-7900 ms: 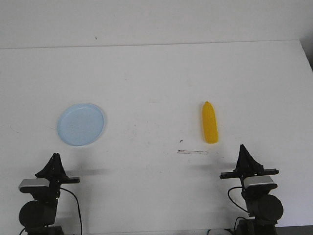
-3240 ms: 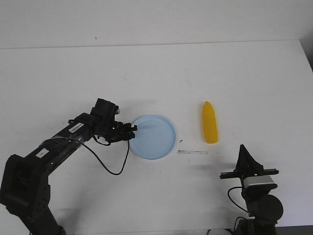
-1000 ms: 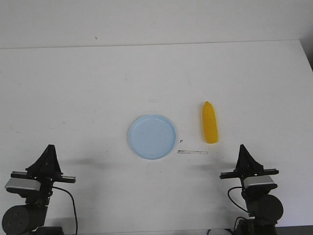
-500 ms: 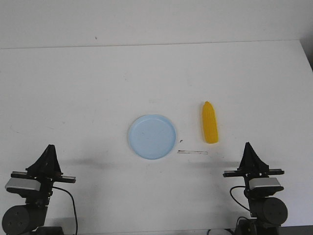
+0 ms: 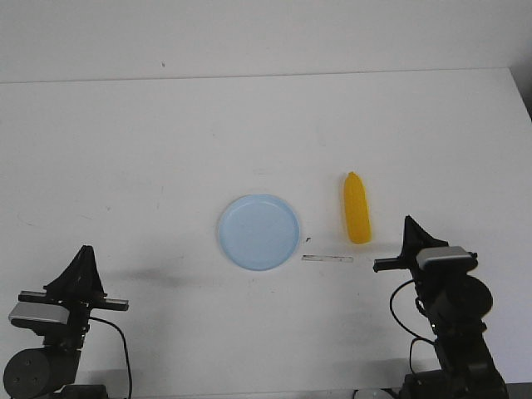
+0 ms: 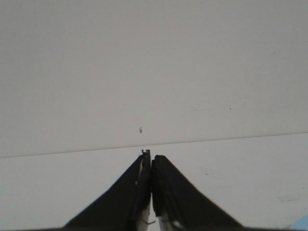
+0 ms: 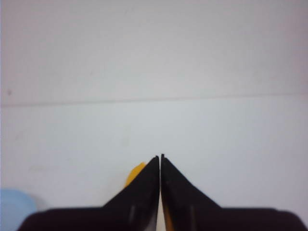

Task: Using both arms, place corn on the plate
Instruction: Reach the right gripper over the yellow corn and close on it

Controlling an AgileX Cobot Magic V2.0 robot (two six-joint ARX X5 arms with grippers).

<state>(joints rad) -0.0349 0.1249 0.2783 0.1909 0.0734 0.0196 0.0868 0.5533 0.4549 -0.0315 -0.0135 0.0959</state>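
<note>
Front view: thin strip (image 5: 327, 258) lies between plate (image 5: 258, 232) and corn (image 5: 357, 219).

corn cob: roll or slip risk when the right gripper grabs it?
The corn looks smooth and plastic, so probably slippery and light. Its rounded, tapered body lying flat on the table could roll sideways if nudged. The right gripper is shut, so it must open first.

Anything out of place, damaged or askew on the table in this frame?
Nothing stands out. The corn lies whole on the table, just right of the empty plate, which sits flat. A thin pale strip lies near the plate's edge. The left claw and right claw are shut and empty.
</note>
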